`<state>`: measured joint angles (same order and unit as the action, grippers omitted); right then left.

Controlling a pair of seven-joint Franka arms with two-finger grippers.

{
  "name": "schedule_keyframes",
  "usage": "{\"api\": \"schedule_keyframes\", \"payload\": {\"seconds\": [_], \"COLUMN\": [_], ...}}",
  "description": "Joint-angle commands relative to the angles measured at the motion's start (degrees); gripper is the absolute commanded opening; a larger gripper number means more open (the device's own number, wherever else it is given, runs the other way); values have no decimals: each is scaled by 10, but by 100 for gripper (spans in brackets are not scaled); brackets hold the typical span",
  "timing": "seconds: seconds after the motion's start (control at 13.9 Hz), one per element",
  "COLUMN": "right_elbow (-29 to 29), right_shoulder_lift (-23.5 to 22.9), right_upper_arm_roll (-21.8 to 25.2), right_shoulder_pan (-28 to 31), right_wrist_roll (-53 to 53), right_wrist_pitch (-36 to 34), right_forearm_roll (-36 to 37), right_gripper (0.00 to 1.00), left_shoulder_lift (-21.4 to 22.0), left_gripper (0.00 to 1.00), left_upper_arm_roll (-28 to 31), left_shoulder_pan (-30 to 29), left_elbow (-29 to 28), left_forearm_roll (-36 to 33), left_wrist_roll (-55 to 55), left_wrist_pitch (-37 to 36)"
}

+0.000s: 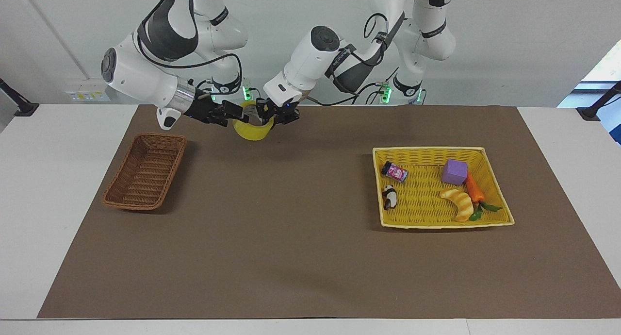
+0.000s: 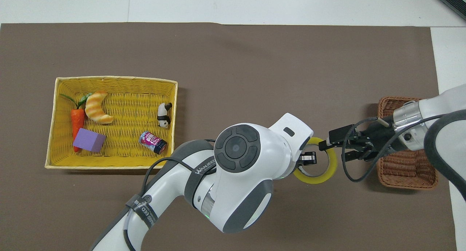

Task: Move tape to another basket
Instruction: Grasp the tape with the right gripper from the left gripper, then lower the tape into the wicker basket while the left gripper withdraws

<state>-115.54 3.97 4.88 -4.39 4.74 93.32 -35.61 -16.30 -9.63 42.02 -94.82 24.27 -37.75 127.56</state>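
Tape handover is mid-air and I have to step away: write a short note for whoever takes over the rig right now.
Left gripper: shut on the tape, up over the mat between the baskets.
Right gripper: open, at the tape's rim; whether it touches is unclear.
Brown basket: at the right arm's end, holds no tape.
Done: tape is out of the yellow basket.
Left: right closes, left releases, tape goes into the brown basket.

My yellow tape roll with its open middle, up in the air over the brown mat, pinched in my left gripper, the small brown woven basket sitting empty toward my right arm's end of the table
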Motion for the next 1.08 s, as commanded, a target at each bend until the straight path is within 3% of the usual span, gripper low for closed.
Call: {"api": "schedule_keyframes", "payload": {"seconds": [0.0, 0.22, 0.29, 0.43, 0.5, 0.93, 1.0], "right_elbow": [-37, -39, -39, -39, -39, -33, -29], "right_shoulder_lift": [24, 25, 25, 25, 25, 20, 18], "right_upper_arm_roll": [-2, -1, -1, -1, -1, -1, -1], "right_shoulder_pan": [2, 10, 15, 14, 14, 10, 12], "right_wrist_roll": [-23, -52, -50, -44, -39, -25, -26], "right_wrist_pitch": [7, 7, 6, 6, 5, 5, -1], "right_forearm_roll": [-15, -8, -7, -6, -4, 4, 6], "right_gripper": [100, 97, 66, 15, 0, 0, 0], "left_shoulder_lift": [-5, -5, -5, -5, -5, -5, -5], "left_gripper": [0, 0, 0, 0, 0, 0, 31], "left_upper_arm_roll": [8, 8, 7, 7, 7, 3, 3], "left_shoulder_pan": [10, 10, 10, 10, 10, 11, 11], "left_elbow": [15, 15, 15, 14, 15, 14, 14], "left_forearm_roll": [17, 17, 18, 26, 27, 31, 30], "left_wrist_roll": [9, 10, 10, 10, 10, 10, 3], "left_wrist_pitch": [12, 13, 15, 19, 20, 36, 36]}}
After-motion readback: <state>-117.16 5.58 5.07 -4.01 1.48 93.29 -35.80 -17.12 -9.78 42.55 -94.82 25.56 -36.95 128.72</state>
